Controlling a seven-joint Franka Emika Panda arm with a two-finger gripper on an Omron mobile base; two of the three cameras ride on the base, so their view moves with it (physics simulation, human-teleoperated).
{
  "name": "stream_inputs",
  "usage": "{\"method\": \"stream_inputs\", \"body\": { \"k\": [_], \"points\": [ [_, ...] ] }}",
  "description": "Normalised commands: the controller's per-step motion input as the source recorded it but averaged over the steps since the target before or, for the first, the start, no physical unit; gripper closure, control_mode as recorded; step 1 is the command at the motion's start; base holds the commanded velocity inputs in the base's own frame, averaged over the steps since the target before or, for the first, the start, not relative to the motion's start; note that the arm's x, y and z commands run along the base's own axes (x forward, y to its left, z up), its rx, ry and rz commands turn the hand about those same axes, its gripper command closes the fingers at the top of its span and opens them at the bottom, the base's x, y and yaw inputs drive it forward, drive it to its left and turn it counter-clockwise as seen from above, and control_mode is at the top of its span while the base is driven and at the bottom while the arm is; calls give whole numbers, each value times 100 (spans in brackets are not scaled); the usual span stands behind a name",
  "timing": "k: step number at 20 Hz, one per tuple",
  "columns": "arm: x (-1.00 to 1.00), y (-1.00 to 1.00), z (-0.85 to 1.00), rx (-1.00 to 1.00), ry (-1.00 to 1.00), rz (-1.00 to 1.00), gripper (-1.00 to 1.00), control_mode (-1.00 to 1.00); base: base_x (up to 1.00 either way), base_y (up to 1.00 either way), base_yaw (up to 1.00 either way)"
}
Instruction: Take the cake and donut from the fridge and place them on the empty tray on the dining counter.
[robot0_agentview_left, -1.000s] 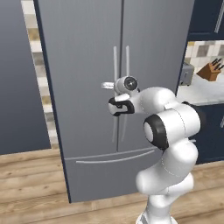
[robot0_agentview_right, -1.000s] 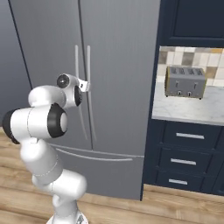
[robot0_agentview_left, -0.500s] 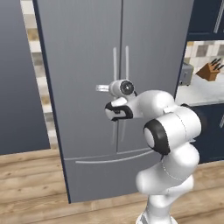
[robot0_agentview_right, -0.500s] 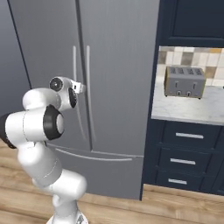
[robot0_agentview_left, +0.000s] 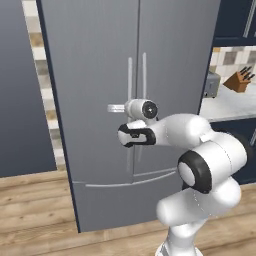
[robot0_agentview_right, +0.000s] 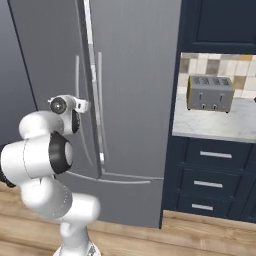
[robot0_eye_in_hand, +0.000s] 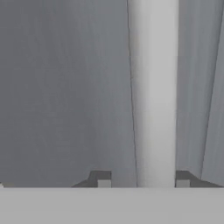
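Fridge (robot0_agentview_left: 95, 75) doors, the left one slightly ajar, are standing in front of you, grey and tall, with the two long thin handles running down beside the centre seam and the bottom drawer (robot0_agentview_left: 120, 200) below. Your arm is reaching in from the lower right of the left base view, and the gripper (robot0_eye_in_hand: 143, 180) is sitting right at the left door's handle (robot0_eye_in_hand: 153, 92). Through the hand view you are seeing that pale handle running straight up between the two dark fingertips (robot0_eye_in_hand: 101, 178), one tip on each side of it; the jaws are standing partly apart around the bar, and you cannot tell whether the pads are touching it. In the right base view the hand (robot0_agentview_right: 67, 106) is lying level against the door front, beside the handles. To the fridge's right, a toaster (robot0_agentview_right: 209, 93) is standing on the worktop (robot0_agentview_right: 220, 125) against the tiled wall, above navy drawers, and a knife block (robot0_agentview_left: 240, 80) is sitting further along.
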Motion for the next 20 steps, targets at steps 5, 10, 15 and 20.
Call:
{"method": "stream_inputs", "body": {
  "k": [5,10,15,20],
  "points": [
    [-78,62,0,0,1,4,100,-100,0,0,0],
    [-67,71,2,0,9,0,100,-100,0,0,0],
    [-62,76,0,-1,10,0,100,-100,0,0,0],
    [-45,52,0,-1,9,0,100,-100,0,0,0]
  ]
}}
